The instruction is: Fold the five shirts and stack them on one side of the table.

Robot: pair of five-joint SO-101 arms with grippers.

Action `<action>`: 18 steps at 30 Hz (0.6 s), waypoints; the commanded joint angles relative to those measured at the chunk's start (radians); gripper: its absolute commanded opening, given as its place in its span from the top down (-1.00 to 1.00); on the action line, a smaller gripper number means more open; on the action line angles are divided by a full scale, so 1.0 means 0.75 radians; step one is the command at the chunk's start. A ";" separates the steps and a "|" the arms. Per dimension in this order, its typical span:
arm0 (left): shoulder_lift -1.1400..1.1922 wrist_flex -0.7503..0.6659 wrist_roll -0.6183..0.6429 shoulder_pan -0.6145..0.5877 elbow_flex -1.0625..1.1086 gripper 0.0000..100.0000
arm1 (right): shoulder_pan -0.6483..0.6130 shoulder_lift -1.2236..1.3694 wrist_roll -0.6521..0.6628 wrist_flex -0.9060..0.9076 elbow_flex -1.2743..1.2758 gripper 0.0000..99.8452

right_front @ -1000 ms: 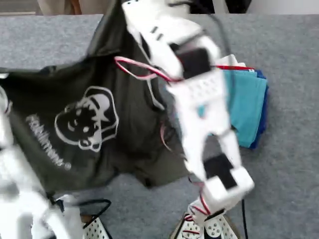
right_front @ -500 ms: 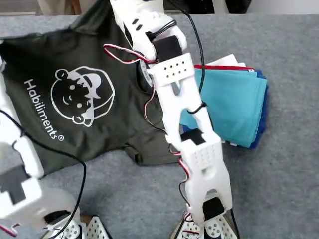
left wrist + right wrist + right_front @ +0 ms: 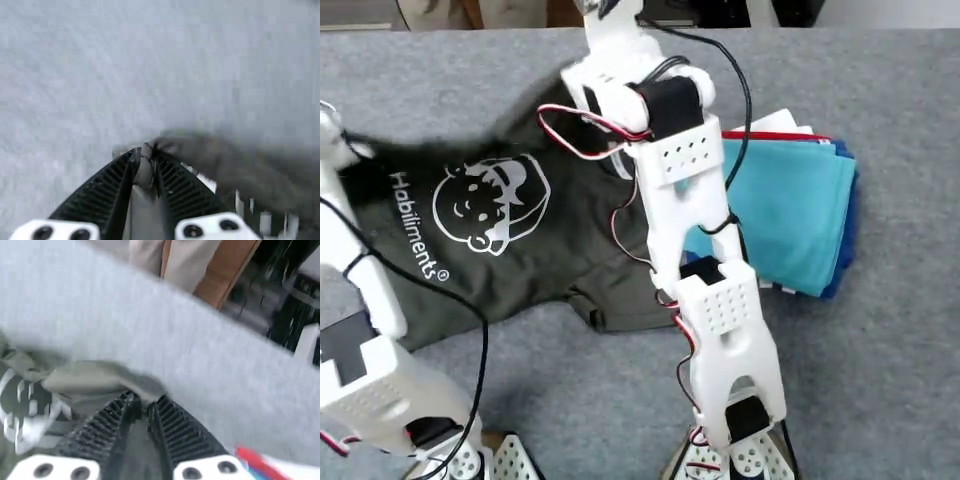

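Note:
A dark olive shirt [image 3: 510, 250] with a white cartoon face lies spread on the grey table, print up. My right gripper [image 3: 142, 407] is shut on a fold of the olive shirt [image 3: 95, 382] at its far edge, near the table's back; in the high view the right arm [image 3: 670, 170] stretches up the middle. My left gripper [image 3: 145, 152] is shut on the dark shirt's edge [image 3: 225, 160] at the far left, where the left arm [image 3: 350, 250] stands. A folded stack with a teal shirt [image 3: 790, 215] on top lies at the right.
The grey table cloth [image 3: 900, 350] is bare to the right and in front of the stack. Blue and white-red folded shirts [image 3: 845, 160] peek out under the teal one. Both arm bases stand at the near edge. Beyond the table's far edge are furniture legs [image 3: 220, 270].
Both arms have lowered the olive shirt's held edges over the table; it is still spread out, print up.

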 commanded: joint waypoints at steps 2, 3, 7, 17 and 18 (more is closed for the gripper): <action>-0.148 0.135 -0.145 0.039 0.115 0.96 | 0.077 -0.032 0.082 0.129 -0.001 1.00; -0.167 0.113 -0.149 0.029 0.174 0.96 | 0.093 -0.048 0.106 0.129 0.040 1.00; -0.214 -0.063 -0.151 -0.053 0.473 0.96 | 0.116 -0.230 0.192 0.129 0.433 1.00; -0.666 -0.065 -0.272 -0.102 0.955 0.96 | 0.062 -0.938 0.288 -0.049 1.611 1.00; -0.731 -0.055 -0.272 -0.117 0.962 0.96 | 0.075 -0.987 0.288 -0.065 1.660 1.00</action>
